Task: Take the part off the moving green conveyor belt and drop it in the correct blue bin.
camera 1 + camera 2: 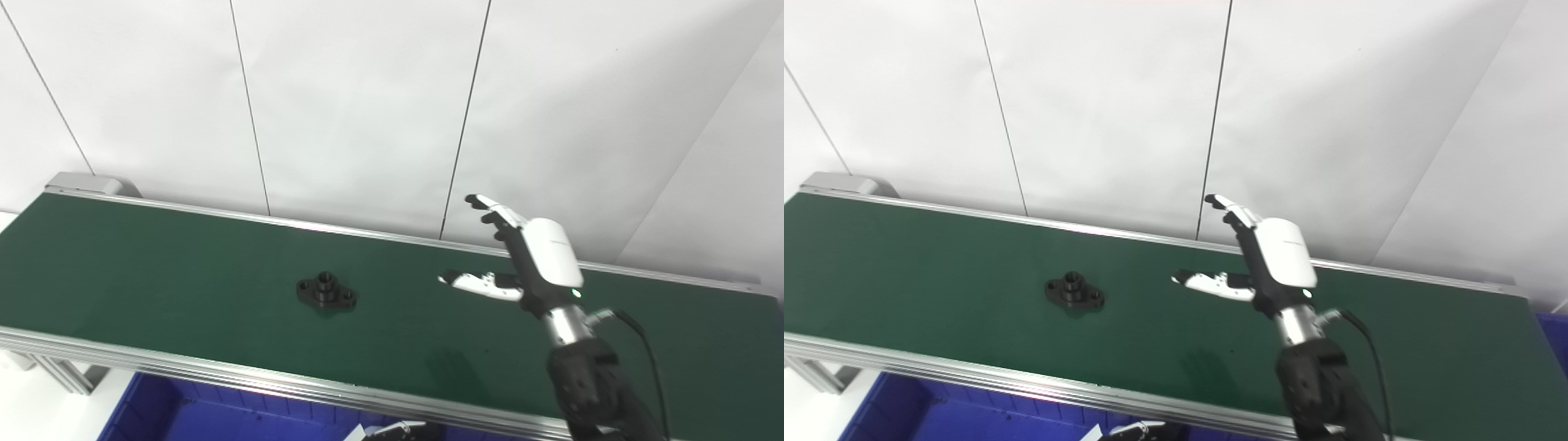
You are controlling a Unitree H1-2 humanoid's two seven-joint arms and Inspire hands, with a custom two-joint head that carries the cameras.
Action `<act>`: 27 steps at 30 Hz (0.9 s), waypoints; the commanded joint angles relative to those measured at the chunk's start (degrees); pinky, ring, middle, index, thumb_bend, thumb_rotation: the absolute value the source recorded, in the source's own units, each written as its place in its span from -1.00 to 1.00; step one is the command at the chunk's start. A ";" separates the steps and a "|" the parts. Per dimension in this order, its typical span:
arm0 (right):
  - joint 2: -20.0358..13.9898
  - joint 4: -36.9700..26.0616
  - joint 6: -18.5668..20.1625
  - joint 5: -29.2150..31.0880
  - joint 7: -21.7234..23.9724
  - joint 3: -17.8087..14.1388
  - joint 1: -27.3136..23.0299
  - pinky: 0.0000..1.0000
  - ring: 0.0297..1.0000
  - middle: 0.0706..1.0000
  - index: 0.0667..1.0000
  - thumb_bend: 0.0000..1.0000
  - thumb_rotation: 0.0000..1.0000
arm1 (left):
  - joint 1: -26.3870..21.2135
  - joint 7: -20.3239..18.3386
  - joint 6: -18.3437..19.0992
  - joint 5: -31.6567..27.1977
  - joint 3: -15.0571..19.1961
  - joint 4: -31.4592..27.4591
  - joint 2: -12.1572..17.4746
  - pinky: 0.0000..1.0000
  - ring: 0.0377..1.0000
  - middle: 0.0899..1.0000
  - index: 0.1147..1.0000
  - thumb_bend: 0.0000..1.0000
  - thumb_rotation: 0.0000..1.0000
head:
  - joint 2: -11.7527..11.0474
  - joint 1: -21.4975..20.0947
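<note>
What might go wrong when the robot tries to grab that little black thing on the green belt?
The right hand is open above the belt, still apart from the black part. Since the belt moves, the hand may close too early or too late and miss. The part lies low and flat, so fingers may slip off or knock it. The blue bin sits below the near edge, so a loose hold might drop it wrongly.

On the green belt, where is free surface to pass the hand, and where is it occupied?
The belt is bare from its left end up to the black part, and bare again between the part and the open right hand. The strip right of that hand is also bare. Only the hand's own area is crowded, where its arm crosses the near rail.
</note>
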 commanded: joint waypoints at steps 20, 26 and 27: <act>3.38 15.49 8.56 -9.94 3.15 9.81 -13.05 0.11 0.39 0.52 0.63 0.79 0.44 | -1.25 2.65 -2.33 1.56 -1.72 -1.18 -1.14 0.42 0.64 0.67 0.59 0.57 0.24 | 0.79 0.44; 3.66 18.09 8.45 -9.58 2.61 11.14 -13.17 0.10 0.37 0.52 0.64 0.77 0.43 | -1.31 2.52 -2.21 1.55 -2.05 -1.47 -1.13 0.43 0.66 0.68 0.60 0.57 0.25 | 0.71 0.58; 3.73 18.62 8.23 -9.47 2.44 11.38 -13.14 0.11 0.37 0.52 0.64 0.77 0.43 | -1.33 2.52 -2.22 1.64 -2.13 -1.49 -1.13 0.43 0.65 0.68 0.59 0.57 0.25 | 0.64 0.53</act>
